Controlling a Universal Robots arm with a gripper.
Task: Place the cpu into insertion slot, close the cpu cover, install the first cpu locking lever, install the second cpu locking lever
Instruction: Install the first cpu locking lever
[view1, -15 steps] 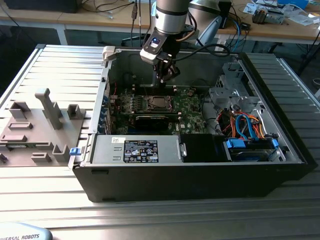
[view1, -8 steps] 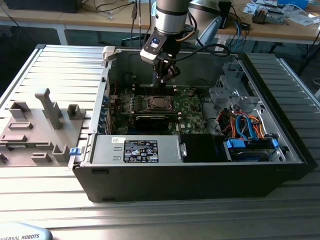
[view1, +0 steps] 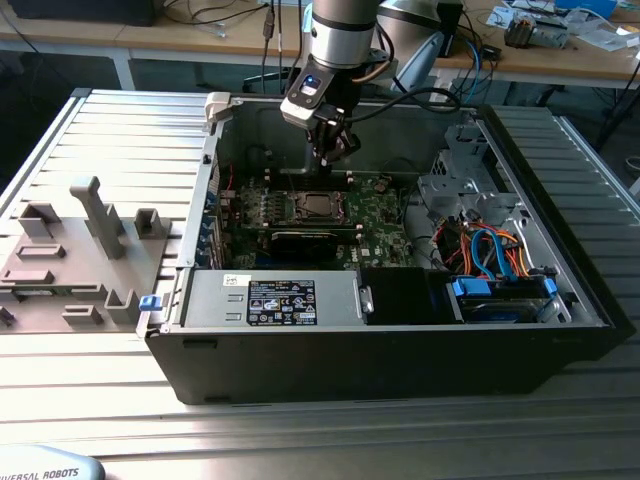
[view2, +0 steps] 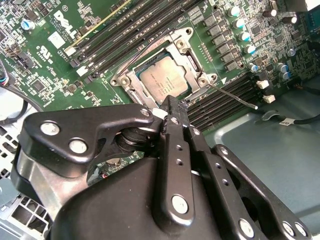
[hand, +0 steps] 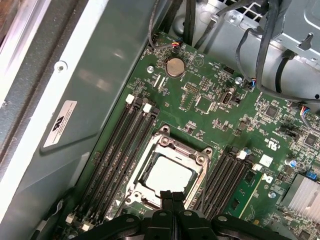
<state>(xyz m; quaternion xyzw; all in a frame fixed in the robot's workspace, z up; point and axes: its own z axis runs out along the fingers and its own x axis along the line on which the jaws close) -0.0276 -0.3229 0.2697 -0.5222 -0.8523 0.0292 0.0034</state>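
i have the gripper inside the open computer case, hanging over the green motherboard. in both wrist views its two fingers are pressed together with no gap between them and nothing held.

straight beneath the fingertips, at their very end, sits the insertion slot. the cpu lies flat in it, dull silver top up, and the fingertips hang over the chip's near edge; i cannot tell whether they touch it. the cpu cover lies down around the chip as a silver frame, the chip showing through its cut-out middle.

just beside the tips, a thin wire lever slants away from the socket corner across the memory slots. a second thin wire runs along the far side of the socket frame.

further out from the tool, in the exterior view, a long black card lies across the board on the near side of the socket, with the power supply beyond it at the case's front wall.
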